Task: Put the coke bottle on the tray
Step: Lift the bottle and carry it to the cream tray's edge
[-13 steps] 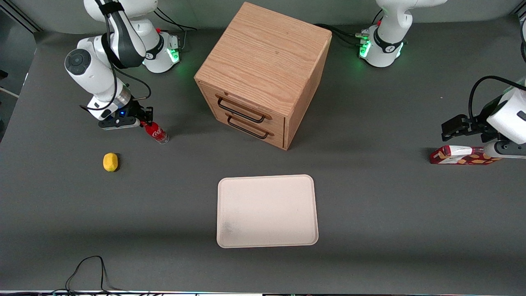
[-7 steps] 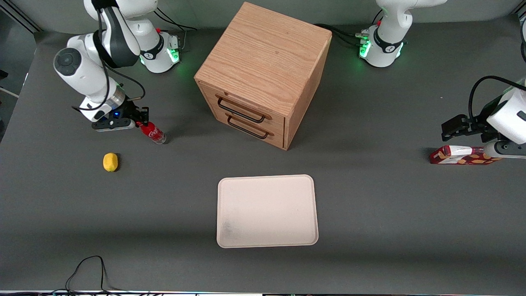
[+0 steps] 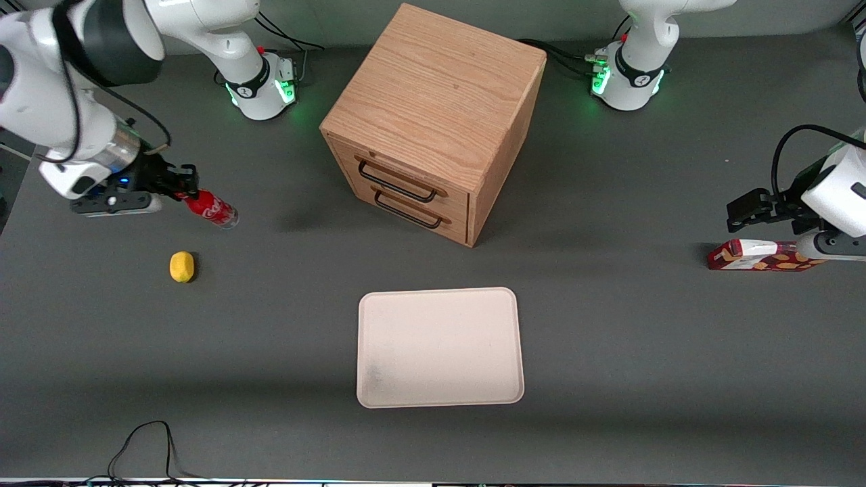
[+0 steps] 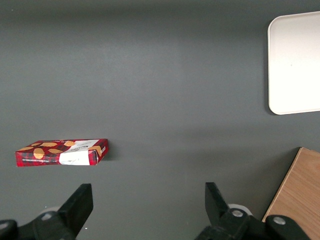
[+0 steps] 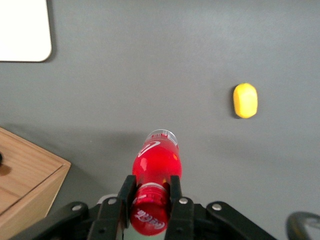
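Above the table at the working arm's end, the gripper [image 3: 184, 184] clamps the bottle [image 3: 211, 209] by its neck; the tray [image 3: 440, 346] lies toward four o'clock, well apart.

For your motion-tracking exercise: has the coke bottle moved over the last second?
Yes. Held in the gripper, the coke bottle has moved away from the wooden drawer cabinet, toward the working arm's end of the table.

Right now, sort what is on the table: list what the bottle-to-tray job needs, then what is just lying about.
Needed for the job:
- coke bottle, held near its cap, tilted, clear of the table
- gripper, shut on it, at the working arm's end
- tray, bare, nearer the front camera than the drawer cabinet

Just lying about:
- lemon
- drawer cabinet
- patterned carton
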Robot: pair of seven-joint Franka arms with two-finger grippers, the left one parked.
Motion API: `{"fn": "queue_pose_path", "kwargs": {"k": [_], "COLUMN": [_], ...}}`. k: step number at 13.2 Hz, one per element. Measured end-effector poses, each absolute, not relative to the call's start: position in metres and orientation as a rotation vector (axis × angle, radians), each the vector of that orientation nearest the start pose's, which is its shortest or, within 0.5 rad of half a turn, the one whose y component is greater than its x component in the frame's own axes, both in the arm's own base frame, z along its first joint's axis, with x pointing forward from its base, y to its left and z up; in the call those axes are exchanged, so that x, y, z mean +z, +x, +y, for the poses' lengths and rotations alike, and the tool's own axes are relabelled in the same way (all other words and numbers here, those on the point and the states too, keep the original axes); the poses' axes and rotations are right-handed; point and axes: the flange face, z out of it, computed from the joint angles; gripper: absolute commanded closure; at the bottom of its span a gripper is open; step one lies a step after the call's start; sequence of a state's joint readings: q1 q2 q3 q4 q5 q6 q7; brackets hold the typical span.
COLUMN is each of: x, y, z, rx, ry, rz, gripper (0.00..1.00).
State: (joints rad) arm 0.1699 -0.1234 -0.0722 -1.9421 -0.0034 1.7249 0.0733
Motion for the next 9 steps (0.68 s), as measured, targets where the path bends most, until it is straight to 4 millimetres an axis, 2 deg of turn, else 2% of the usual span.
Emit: {"fn": "queue_pose_path", "kwargs": {"k": [2,5,7,9], "x": [0.556,0.574,0.573,0.558], "y": [0.544,0.589,0.618,0.648], "z": [0.052,0.060,0.069,0.091], "rx": [0.176,0.221,0.240,0.230], "ry": [-3.148,-3.161,-3.169,-3.172], "rz": [-0.036,-0.038,-0.025,0.003], "gripper": [1.00,1.00,1.00,1.00]}}
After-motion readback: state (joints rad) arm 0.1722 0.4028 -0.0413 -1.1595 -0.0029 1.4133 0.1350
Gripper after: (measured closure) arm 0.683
